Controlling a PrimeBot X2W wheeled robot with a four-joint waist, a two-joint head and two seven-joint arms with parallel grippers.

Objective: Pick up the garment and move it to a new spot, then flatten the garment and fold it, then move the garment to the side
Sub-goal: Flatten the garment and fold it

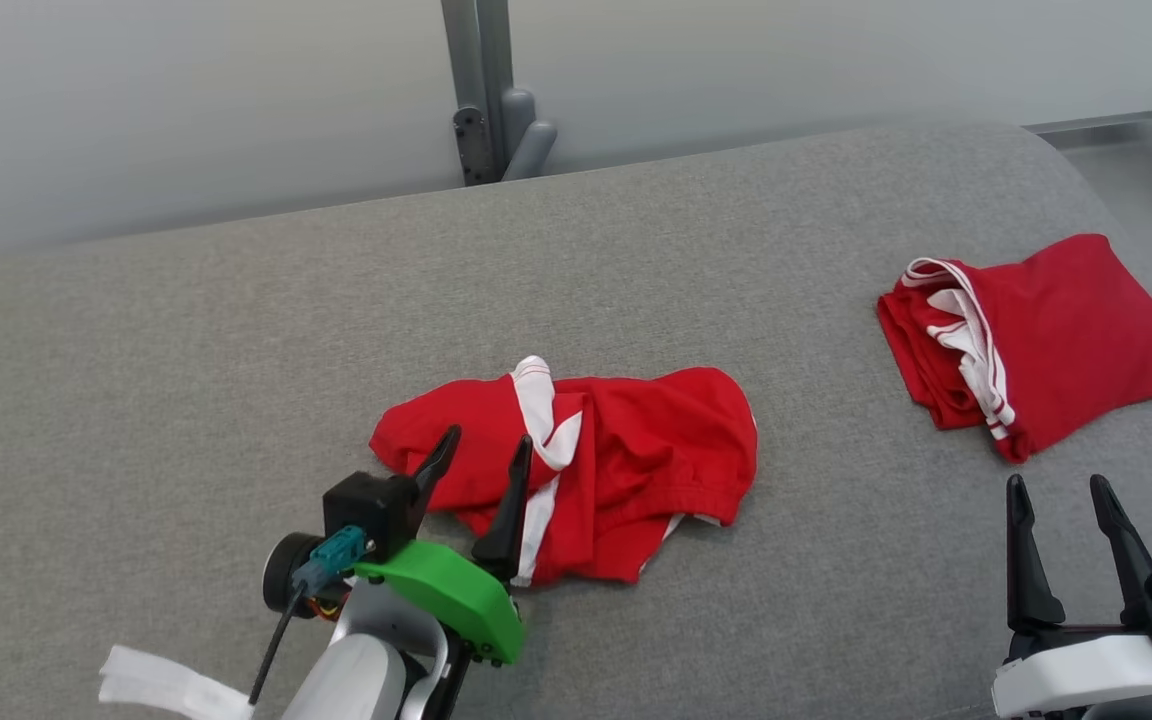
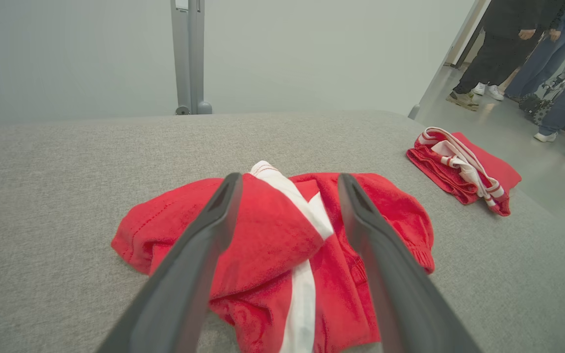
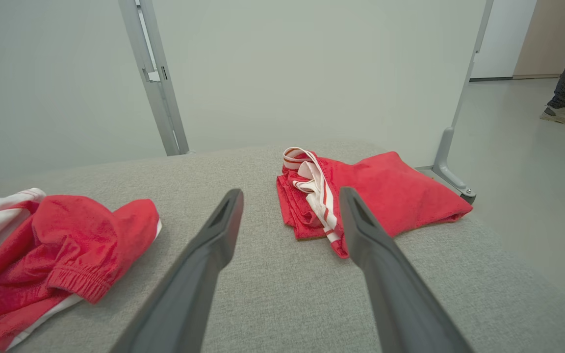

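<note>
The left gripper hangs open over the crumpled red garment. The right gripper is open near the folded garment

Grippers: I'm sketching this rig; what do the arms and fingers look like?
Both have two long, dark, tapering fingers. The left gripper has a black block, teal connector, black cable, green cover, pale forearm; the right gripper a white shell.

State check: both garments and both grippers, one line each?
Crumpled garment: bunched up, not folded.
Folded garment: folded, lying apart to the right.
Left gripper: open, at the crumpled garment's near-left part, gripping nothing.
Right gripper: open, empty, clear of both garments.
</note>
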